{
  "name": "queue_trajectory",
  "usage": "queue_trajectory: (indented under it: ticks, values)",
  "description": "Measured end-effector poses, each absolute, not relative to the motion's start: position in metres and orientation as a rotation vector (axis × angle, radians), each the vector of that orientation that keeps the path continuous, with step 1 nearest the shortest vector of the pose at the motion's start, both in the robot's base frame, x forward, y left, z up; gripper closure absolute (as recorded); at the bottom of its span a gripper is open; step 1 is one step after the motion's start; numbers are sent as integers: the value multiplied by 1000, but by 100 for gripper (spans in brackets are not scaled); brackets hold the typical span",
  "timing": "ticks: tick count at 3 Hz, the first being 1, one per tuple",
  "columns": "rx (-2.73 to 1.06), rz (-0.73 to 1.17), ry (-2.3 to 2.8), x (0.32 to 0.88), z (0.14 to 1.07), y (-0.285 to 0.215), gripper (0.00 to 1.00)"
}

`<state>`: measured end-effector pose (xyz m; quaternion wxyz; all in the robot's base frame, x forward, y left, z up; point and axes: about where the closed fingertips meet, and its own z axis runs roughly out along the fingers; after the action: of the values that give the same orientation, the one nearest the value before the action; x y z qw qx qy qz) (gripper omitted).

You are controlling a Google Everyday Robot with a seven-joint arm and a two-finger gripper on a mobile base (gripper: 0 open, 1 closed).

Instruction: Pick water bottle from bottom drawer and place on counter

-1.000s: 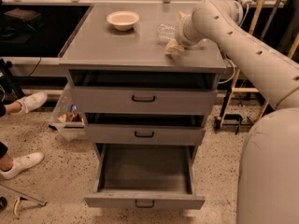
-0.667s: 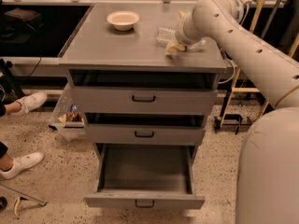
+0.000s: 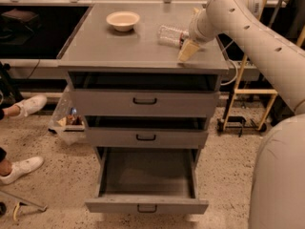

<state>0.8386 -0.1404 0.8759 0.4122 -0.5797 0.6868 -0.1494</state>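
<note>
Camera view: cream bowl (image 3: 123, 20) well left of fingers (image 3: 187, 51), on counter (image 3: 109, 49). Bottom drawer (image 3: 147, 205) open below fingers, looks empty. Water bottle (image 3: 169, 34) lies on its side on counter, label end between fingers. Gripper (image 3: 188, 34) at counter's right end, fingers spread, not pinching. Judged: bottle light, thin-walled, crushable, rolls; grip at label band.
</note>
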Motion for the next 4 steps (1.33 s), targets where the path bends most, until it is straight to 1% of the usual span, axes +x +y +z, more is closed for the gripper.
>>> queue_trajectory:
  ticks: [1,2,3,4]
  values:
    - [-1458,-376,1728,839,879,-140,0]
    - [-1434,-407,1747,820,885,-146,0]
    - [-1259,-586,1701,767,963,-199,0]
    - [-1167,-707,1673,732,1002,-243,0]
